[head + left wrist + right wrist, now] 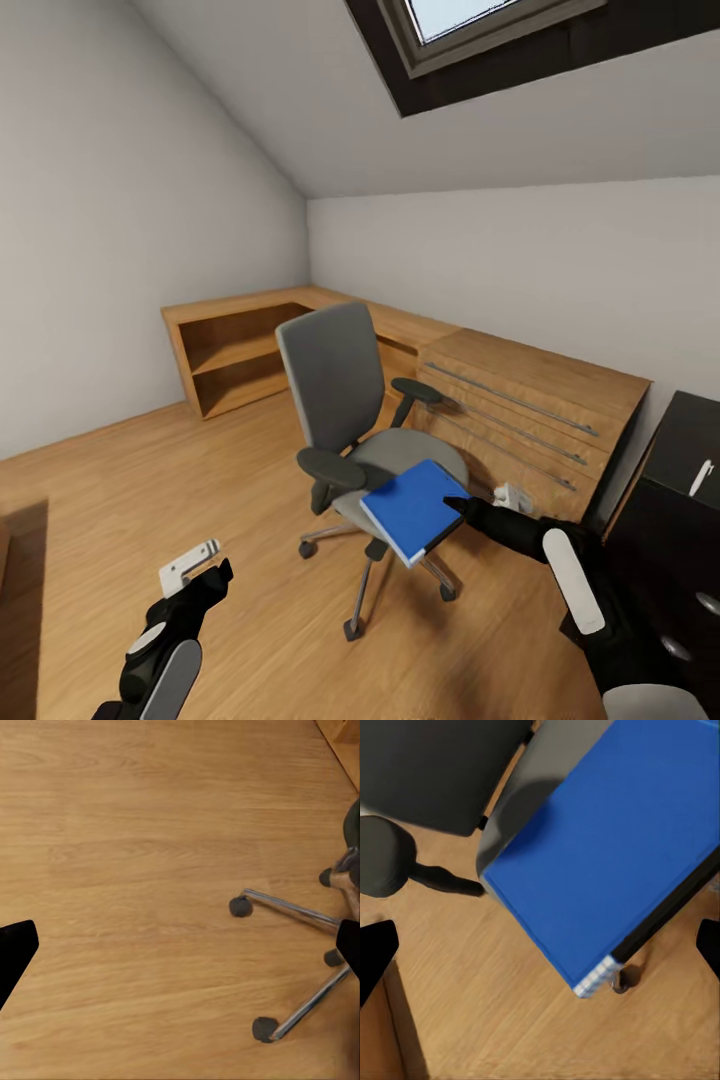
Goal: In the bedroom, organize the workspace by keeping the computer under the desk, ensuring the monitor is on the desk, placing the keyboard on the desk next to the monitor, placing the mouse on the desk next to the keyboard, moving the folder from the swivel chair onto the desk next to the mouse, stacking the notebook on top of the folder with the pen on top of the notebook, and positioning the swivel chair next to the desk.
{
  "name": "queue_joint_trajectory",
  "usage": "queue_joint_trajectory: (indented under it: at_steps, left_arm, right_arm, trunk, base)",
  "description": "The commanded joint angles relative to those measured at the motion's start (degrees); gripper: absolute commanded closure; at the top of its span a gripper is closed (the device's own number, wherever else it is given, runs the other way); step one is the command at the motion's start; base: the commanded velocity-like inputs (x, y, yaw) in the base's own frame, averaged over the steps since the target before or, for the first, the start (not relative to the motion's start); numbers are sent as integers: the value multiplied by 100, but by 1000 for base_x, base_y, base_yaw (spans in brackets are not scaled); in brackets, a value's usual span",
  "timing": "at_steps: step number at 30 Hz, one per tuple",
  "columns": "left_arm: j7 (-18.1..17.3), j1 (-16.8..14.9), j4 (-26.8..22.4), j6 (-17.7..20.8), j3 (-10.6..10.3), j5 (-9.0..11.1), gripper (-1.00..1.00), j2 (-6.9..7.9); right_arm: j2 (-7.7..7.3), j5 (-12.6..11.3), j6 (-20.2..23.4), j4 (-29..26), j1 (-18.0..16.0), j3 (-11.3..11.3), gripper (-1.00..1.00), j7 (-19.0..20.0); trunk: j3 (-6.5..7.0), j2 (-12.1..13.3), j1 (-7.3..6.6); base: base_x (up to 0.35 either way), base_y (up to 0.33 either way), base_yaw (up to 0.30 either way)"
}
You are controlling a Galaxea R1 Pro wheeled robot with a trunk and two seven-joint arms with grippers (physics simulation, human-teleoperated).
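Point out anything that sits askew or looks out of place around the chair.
The blue folder lies skewed on the swivel chair, its corner jutting past the seat's front edge over the wood floor, a perch that looks precarious. The right claw is at its edge. In the right wrist view the overhanging corner shows its white page edge.

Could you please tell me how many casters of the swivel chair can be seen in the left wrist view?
4: one at the near spoke's end, one at the long spoke's end, two further right near the frame's edge. Others may be hidden.
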Motion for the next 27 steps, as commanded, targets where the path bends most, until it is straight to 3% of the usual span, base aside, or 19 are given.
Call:
queue_joint_trajectory:
  at_steps: [1,5,8,18,22,27]
  left_arm:
    - [48,-4,-25,11,-13,34,-100,6]
    - [49,-4,-94,14,-13,43,-100,6]
    - [49,-4,-105,18,-13,46,-100,6]
    - [54,81,-346,34,-21,62,-100,-11]
    - [57,88,-350,40,-21,62,-100,-11]
    - [58,89,-360,39,-22,63,-100,-11]
  right_arm:
    - [11,-14,-30,101,-4,-8,-100,54]
    - [100,-574,-163,489,-7,-22,-100,54]
    - [115,-848,-175,613,-6,-19,-100,40]
    - [164,-2258,-415,1465,-8,-46,-100,32]
    - [154,-2550,-431,1649,-8,-236,-100,38]
    - [159,-2641,-437,1839,-8,-427,-100,55]
  trunk:
    - [-24,-44,22]
    - [-96,-205,110]
    - [-150,-325,176]
    - [-329,-726,395]
    - [-401,-887,483]
    - [-491,-1087,593]
  base:
    - [-2,1,0]
    - [0,0,0]
    - [0,0,0]
    - [0,0,0]
    - [0,0,0]
    - [0,0,0]
